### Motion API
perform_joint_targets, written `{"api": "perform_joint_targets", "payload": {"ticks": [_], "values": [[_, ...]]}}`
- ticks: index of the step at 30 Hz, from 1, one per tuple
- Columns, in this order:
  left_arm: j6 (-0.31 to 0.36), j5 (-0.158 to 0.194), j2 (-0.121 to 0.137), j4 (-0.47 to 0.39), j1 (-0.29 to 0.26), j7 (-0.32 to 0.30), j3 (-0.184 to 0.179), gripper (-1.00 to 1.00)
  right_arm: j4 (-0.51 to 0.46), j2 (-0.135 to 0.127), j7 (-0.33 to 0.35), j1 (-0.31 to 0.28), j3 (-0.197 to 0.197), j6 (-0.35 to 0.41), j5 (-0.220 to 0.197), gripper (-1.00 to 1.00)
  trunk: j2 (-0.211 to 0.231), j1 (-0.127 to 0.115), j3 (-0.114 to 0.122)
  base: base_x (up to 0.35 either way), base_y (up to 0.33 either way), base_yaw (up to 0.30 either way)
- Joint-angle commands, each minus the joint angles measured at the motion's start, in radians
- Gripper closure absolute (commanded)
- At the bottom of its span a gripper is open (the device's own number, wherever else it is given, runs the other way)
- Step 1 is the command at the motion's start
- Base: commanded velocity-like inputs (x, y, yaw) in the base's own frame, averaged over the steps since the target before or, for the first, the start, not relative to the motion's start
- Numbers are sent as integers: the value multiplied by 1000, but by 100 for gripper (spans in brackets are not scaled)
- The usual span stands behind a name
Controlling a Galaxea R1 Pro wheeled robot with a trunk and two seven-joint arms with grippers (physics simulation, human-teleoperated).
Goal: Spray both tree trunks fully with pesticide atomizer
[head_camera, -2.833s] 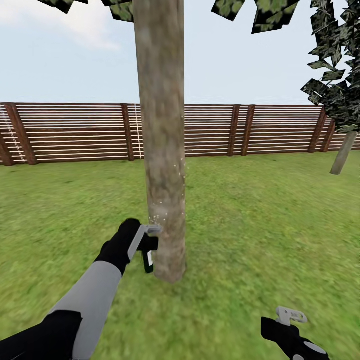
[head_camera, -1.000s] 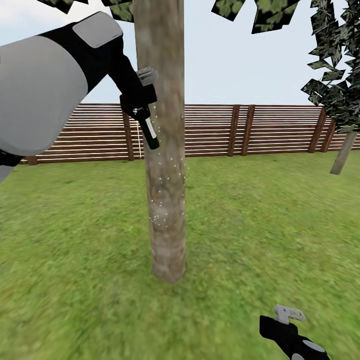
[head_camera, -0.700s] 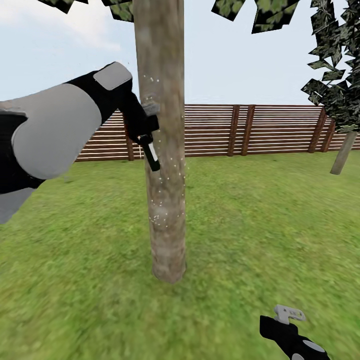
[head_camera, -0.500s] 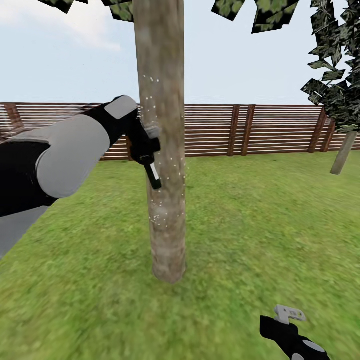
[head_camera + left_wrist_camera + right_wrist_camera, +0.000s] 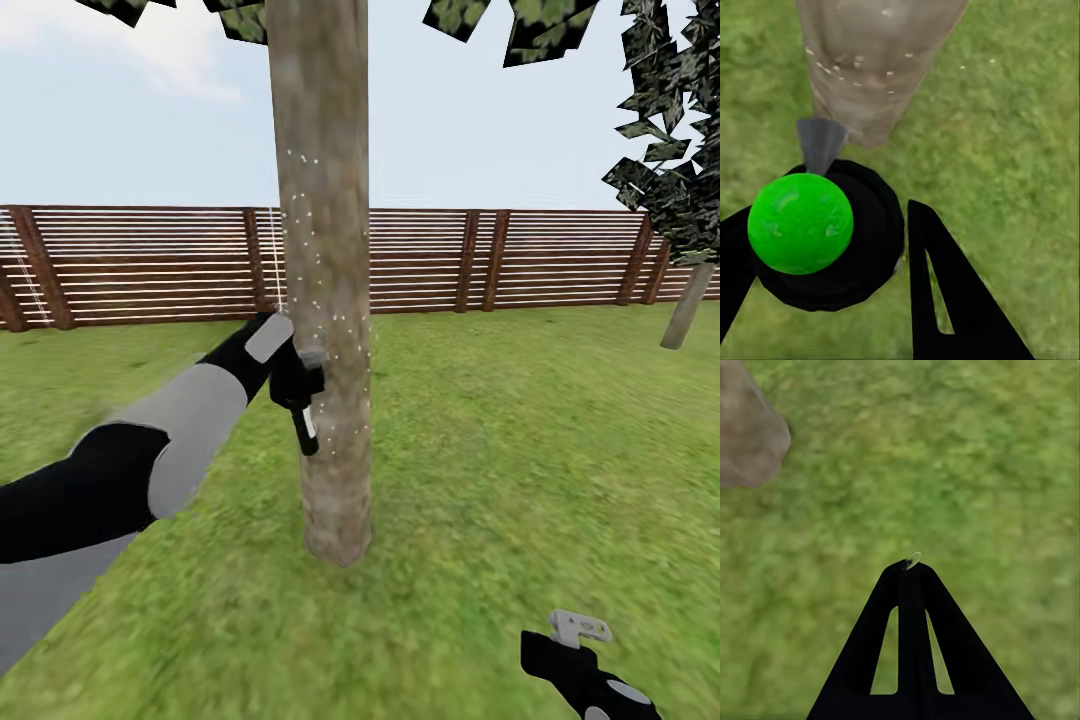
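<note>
The nearer tree's thick grey-brown tree trunk (image 5: pixel 325 250) rises mid-view, with white specks of pesticide (image 5: pixel 318 300) from low on the trunk up to high on the bark. My left gripper (image 5: pixel 303 375) is shut on the pesticide atomizer (image 5: pixel 306 428), a slim dark bottle with a pale stripe held against the trunk's left side at mid height. In the left wrist view the atomizer's round dark top (image 5: pixel 832 240) carries a green ball, and its grey nozzle (image 5: pixel 820 142) points at the speckled trunk (image 5: pixel 877 60). The second tree (image 5: pixel 688 305) stands far right. My right gripper (image 5: pixel 575 632) hangs low and shut over grass.
A horizontal-slat wooden fence (image 5: pixel 500 260) closes the lawn behind the trees. Open grass (image 5: pixel 520 450) lies around the trunk on all sides. The right wrist view has the trunk's base (image 5: pixel 746 435) at its edge, well apart from the shut fingers (image 5: pixel 911 585).
My left arm has swept down along the trunk from high up to mid height with the atomizer. New white specks now dot the upper trunk. The right arm has stayed still.
</note>
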Motion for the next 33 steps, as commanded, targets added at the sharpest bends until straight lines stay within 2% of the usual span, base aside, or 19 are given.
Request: {"api": "perform_joint_targets", "payload": {"ticks": [1, 3, 4, 7, 9, 13, 14, 16, 21, 33], "values": [[3, 9, 0, -36, 31, 7, -24, 100, -2, -1, -10, -1, 2, 1, -9, 100, -1, 0, -1, 0, 0, 0], [3, 9, 0, -95, 92, 8, -47, 100, -2, -1, -10, -1, 2, 1, -9, 100, -1, 0, -1, 0, 0, 0], [3, 9, 0, -137, 147, 8, -73, 100, -3, -1, -10, -1, 2, 1, -9, 100, -1, 0, -1, 0, 0, 0], [3, 10, 0, -204, 237, 10, -144, 100, -3, -3, -10, -1, 2, 0, -12, 100, -1, 0, -1, 0, 0, 0], [3, 10, 0, -257, 301, 12, -170, 100, -2, -3, -10, 5, 1, -1, -14, 100, -1, 0, -1, 0, 0, 0], [3, 11, 4, -323, 410, -3, -183, 100, -2, -4, -9, 27, 0, -8, -15, 100, -1, 0, -1, 0, 0, 0], [3, 11, 18, -371, 471, -19, -186, 100, -3, -4, -7, 38, -1, -10, -15, 100, -1, 0, -1, 0, 0, 0], [3, 11, 31, -424, 530, -27, -187, 100, -3, -4, -6, 46, -2, -12, -14, 100, -1, 0, -1, 0, 0, 0], [3, 11, 54, -459, 580, -30, -189, 100, -3, -4, -6, 52, -4, -13, -14, 100, -1, 0, -1, 0, 0, -10], [0, 12, 55, -461, 609, -32, -188, 100, -4, -4, -4, 53, -3, -13, -15, 100, -1, 0, -1, 0, 20, -183]]}}
